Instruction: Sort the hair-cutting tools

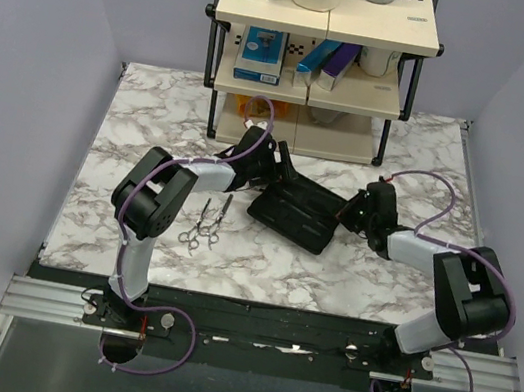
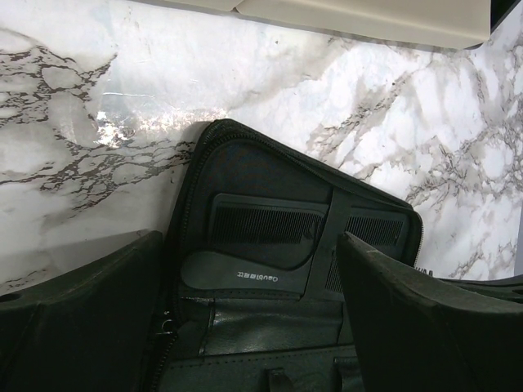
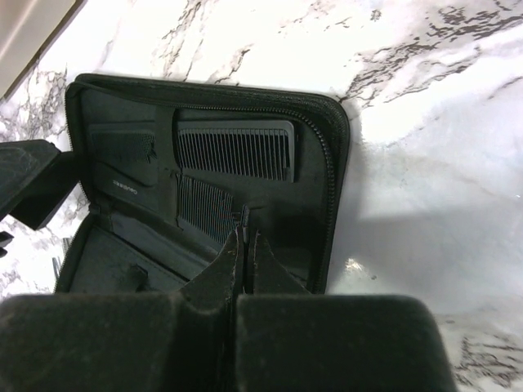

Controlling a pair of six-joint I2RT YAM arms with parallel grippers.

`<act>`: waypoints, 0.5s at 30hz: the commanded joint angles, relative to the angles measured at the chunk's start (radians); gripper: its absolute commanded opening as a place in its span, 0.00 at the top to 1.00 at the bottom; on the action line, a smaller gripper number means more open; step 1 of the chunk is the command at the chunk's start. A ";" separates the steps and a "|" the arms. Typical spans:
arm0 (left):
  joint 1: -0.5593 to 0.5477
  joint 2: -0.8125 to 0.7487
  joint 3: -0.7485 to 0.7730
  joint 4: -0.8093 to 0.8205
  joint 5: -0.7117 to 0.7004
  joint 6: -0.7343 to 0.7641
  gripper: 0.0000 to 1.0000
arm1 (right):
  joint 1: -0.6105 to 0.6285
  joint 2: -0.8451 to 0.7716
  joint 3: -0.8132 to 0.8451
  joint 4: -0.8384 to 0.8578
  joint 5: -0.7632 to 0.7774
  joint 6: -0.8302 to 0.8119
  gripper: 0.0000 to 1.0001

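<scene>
The right gripper is closed tight, its tips low over the inside of the open pouch; whether they pinch anything there cannot be told. Just past the tips, at 11 o'clock in the right wrist view, a slanted comb sits in a pocket. Beyond it, at 12 o'clock, a wide comb lies tucked flat, with a narrow comb at 10 o'clock in the next pocket. The left gripper stands wide apart and holds nothing, its fingers hanging over the pouch's other end, above the narrow comb. In the top view the left gripper is at the pouch's 10 o'clock corner and the right gripper at its 3 o'clock edge. Two pairs of scissors lie side by side on the marble table, apart from the pouch at its 9 o'clock, beside the left arm's elbow. A shelf stands at 12 o'clock behind the pouch.
</scene>
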 commanded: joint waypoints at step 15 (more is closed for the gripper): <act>-0.022 -0.016 -0.011 -0.068 0.030 -0.013 0.08 | 0.042 0.005 0.029 -0.115 0.112 -0.087 0.41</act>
